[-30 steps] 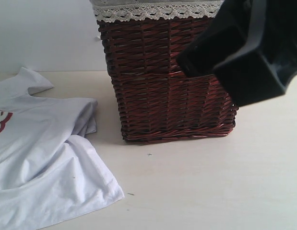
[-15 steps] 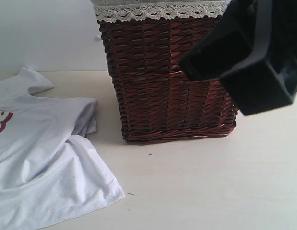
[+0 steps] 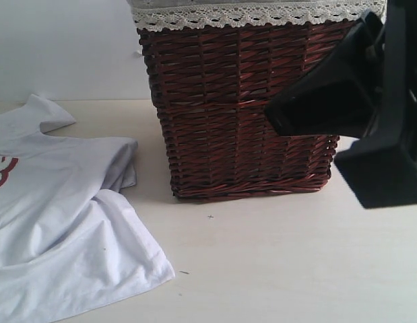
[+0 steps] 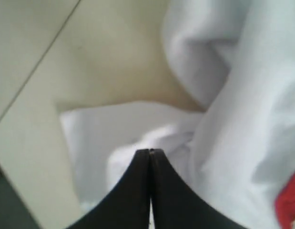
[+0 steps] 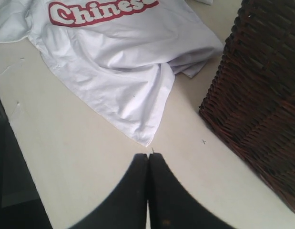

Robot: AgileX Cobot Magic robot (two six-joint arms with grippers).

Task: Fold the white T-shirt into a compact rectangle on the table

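Exterior view. The white T-shirt [image 3: 60,222] lies crumpled and partly folded over itself at the lower left of the frame, flat on the pale cream desk [image 3: 275,269]. One short sleeve [image 3: 43,111] points toward the upper left. A hem corner [image 3: 164,272] reaches toward the bottom centre. A fragment of red-outlined lettering [image 3: 3,171] shows at the left edge. A brown wicker basket [image 3: 235,114] with lace trim [image 3: 248,15] along its rim stands at upper centre, close to the shirt's bunched right edge but apart from it. The black right arm [image 3: 370,121] overlaps the basket's right side at the upper right. Bare desk fills the lower centre and lower right, from the hem corner to the right edge of the frame, and a narrow strip runs between shirt and basket.

Right wrist view. The shirt [image 5: 123,71] shows the letters "Chines" [image 5: 102,12] in fuzzy white with red outline. The right claw [image 5: 148,156] has its jaws pressed together over bare desk, just beside the hem corner. A dark band [image 5: 4,167] marks the desk's edge.

Left wrist view (blurred). The left claw [image 4: 150,150] is closed, tips meeting, over folds of the shirt [image 4: 242,119]. Contact with the cloth cannot be told.
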